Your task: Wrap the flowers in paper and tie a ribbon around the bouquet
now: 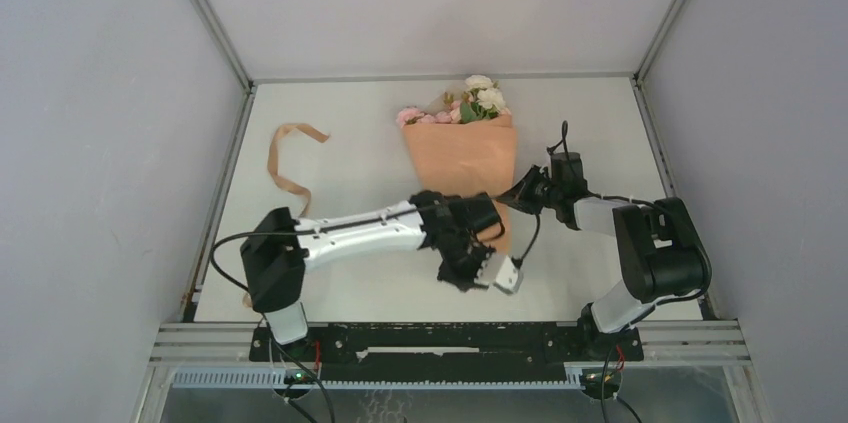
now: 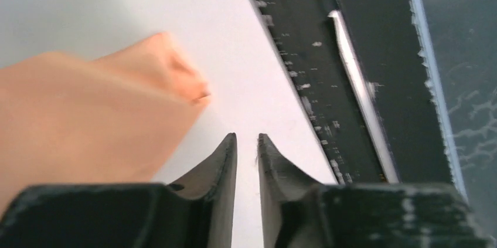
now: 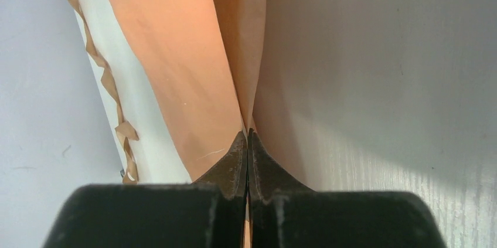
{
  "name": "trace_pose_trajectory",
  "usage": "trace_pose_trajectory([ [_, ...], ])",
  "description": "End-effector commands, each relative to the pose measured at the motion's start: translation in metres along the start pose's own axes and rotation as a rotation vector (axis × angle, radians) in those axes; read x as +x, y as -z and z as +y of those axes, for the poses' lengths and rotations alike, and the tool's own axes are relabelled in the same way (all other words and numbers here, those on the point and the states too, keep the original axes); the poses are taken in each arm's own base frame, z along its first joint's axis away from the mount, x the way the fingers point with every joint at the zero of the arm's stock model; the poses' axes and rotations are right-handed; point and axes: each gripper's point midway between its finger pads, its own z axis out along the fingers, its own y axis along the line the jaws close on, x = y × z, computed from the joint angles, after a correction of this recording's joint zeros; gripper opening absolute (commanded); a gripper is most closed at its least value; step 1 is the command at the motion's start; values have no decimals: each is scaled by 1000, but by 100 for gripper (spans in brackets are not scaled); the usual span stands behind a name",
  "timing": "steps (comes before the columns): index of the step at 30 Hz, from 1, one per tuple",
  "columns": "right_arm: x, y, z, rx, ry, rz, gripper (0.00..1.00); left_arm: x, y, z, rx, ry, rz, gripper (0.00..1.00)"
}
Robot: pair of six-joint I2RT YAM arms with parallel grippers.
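Though wrapped, not yet tied. Left jaws narrowly apart, empty, just beside bouquet (image 1: 462, 158) tip; right jaws clamped on paper (image 3: 176, 54) edge. Lying mid-counter (image 1: 350, 143), flowers (image 1: 480, 101) farthest. Next: fetch ribbon (image 1: 285, 158), far left.

A white worktop (image 1: 340, 283) fills the middle of an enclosed cell, matte and evenly lit, with only soft, short shadows on it. A plain grey wall (image 1: 100, 143) rises on the left and another (image 1: 770, 93) on the right; a pale back panel (image 1: 440, 3) closes the far side. Slim metal struts (image 1: 205, 13) run along the corners where the panels meet. At the near edge lies a black rail (image 1: 440, 341) flanked by aluminium bars (image 1: 200, 338), with a slotted grey duct (image 1: 400, 379) below it and a dark mottled surface (image 2: 469, 113) beyond that
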Motion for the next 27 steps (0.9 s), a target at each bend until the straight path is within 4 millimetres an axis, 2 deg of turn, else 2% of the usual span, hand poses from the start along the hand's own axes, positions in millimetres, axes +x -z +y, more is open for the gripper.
trace_pose_trajectory([
  [1, -13, 4, 8, -4, 51, -55, 0, -2, 27, 45, -85, 122, -105, 19],
  [4, -13, 4, 8, -4, 48, -56, 0, 9, 6, 65, -114, 165, -55, 14],
  [10, -9, -1, 2, 10, 43, -38, 0, -9, -26, 81, -172, 129, -52, 12],
  [12, -7, -1, 1, 11, 41, -31, 0, 0, -45, 73, -151, 95, 17, 13],
  [14, -8, 0, 1, 11, 45, -33, 0, 16, -59, 54, -88, 65, 73, 13],
  [17, -10, 2, 3, 7, 49, -39, 0, 43, -65, 26, -1, 58, 162, 13],
  [20, -15, 4, 5, -3, 46, -53, 0, 48, -57, 4, 59, 44, 193, 13],
  [22, -16, 5, 6, -6, 47, -55, 0, 37, -43, -3, 61, 39, 171, 15],
  [25, -14, 7, 7, -12, 54, -48, 0, 5, 4, -5, 42, 53, 96, 18],
  [27, -12, 9, 9, -15, 62, -39, 0, -3, 43, 6, -16, 115, 38, 22],
])
